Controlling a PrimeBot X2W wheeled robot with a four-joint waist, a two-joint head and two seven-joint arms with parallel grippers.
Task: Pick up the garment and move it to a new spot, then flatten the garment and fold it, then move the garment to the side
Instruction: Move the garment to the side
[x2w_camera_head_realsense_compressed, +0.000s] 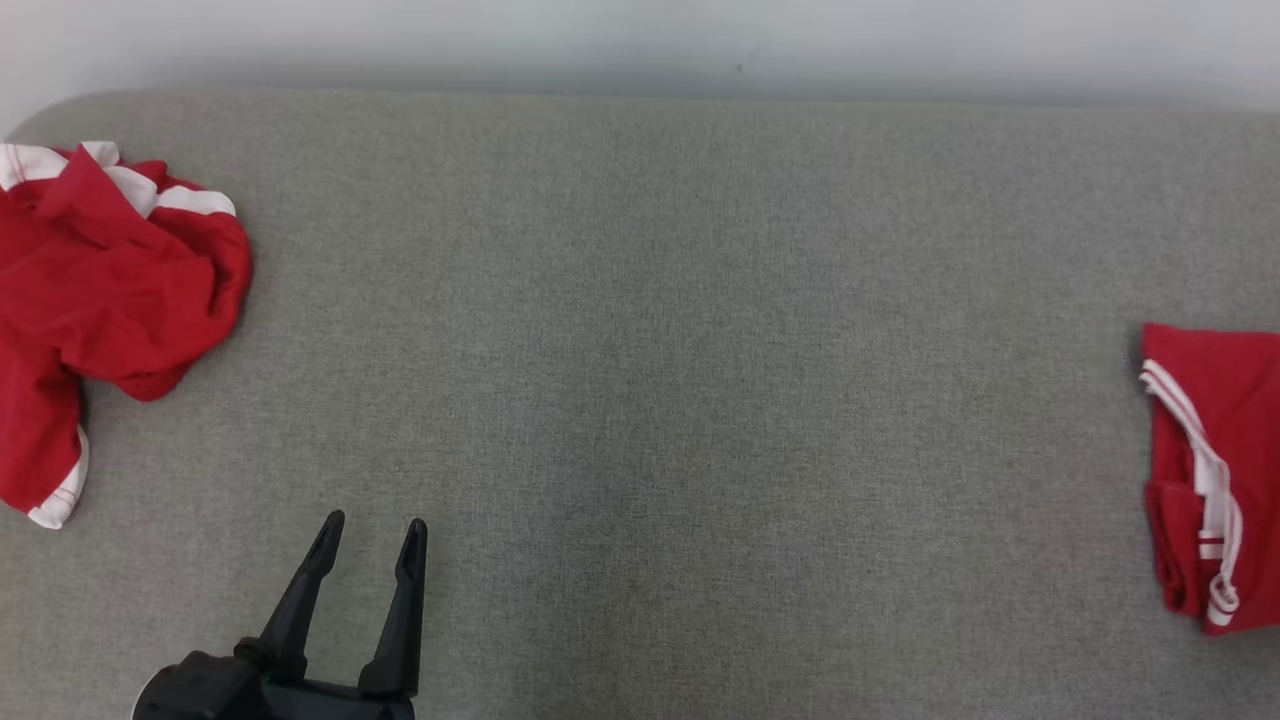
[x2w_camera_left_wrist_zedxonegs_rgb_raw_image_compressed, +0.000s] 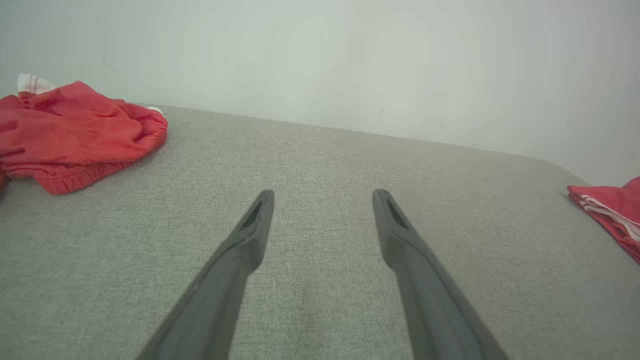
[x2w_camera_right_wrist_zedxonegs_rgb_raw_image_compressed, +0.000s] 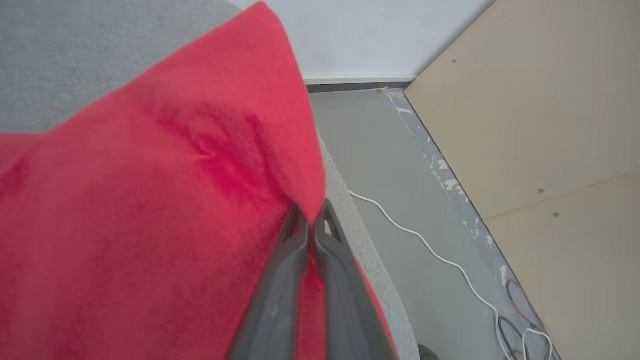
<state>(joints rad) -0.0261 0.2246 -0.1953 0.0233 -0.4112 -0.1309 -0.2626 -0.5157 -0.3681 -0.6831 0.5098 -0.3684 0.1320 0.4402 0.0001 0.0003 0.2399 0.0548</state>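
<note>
Grey cloth covers your counter (x2w_camera_head_realsense_compressed: 700, 350), bare across the middle, with a crumpled garment (x2w_camera_head_realsense_compressed: 110, 290) far left and a folded garment (x2w_camera_head_realsense_compressed: 1210, 470) at the right edge. Your right pincer (x2w_camera_right_wrist_zedxonegs_rgb_raw_image_compressed: 312, 220) is clamped shut on the folded one, so folding looks done and only the move aside is left; your left pincer (x2w_camera_head_realsense_compressed: 372, 535) hangs wide open, empty. Beyond that right edge drops the floor (x2w_camera_right_wrist_zedxonegs_rgb_raw_image_compressed: 400, 165).

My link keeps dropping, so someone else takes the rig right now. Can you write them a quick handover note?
Left gripper: open, empty, over the grey surface.
Right gripper: shut on red fabric at the surface's right rim, apparently the folded garment.
Crumpled garment: far left, lying loose.
Done: one garment looks folded.
Left: move it aside; then probably the crumpled one.
</note>
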